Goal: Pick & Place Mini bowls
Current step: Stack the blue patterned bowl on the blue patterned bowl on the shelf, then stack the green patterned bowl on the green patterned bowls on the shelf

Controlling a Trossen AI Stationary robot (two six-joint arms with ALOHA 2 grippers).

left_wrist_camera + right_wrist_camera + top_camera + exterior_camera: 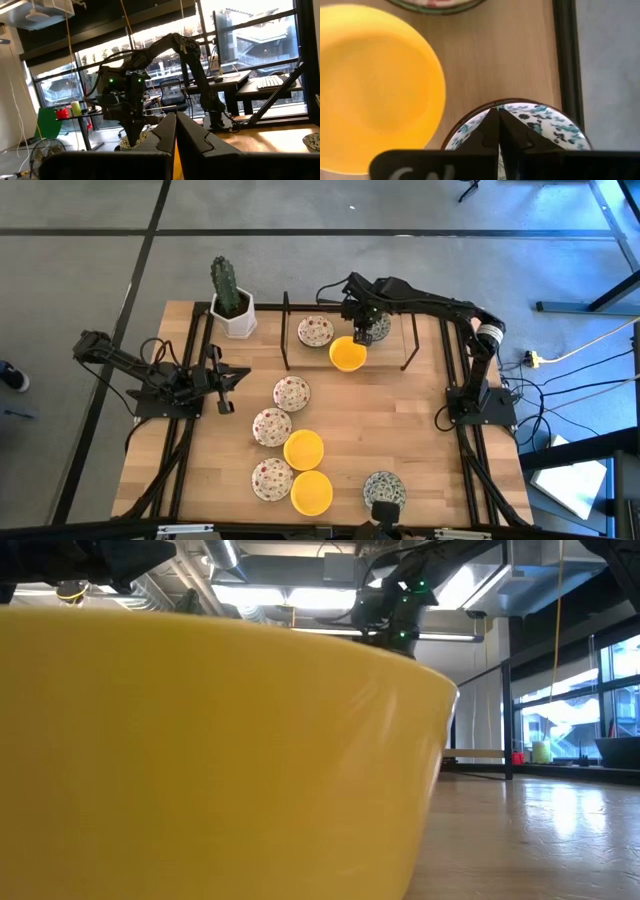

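Right gripper (364,330) up at the top middle of the high view, shut and empty, just over a green-patterned bowl (547,120).

Sits right beside a yellow bowl (347,353) and a red-speckled bowl (315,331), inside a black frame (286,330) on the table (420,430). Could slip out of that thin pinch, or bump the yellow bowl close by. More bowls wait lower down, like another yellow one (303,449). Left gripper (226,376) rests at the left side, pressed shut, holding nothing.
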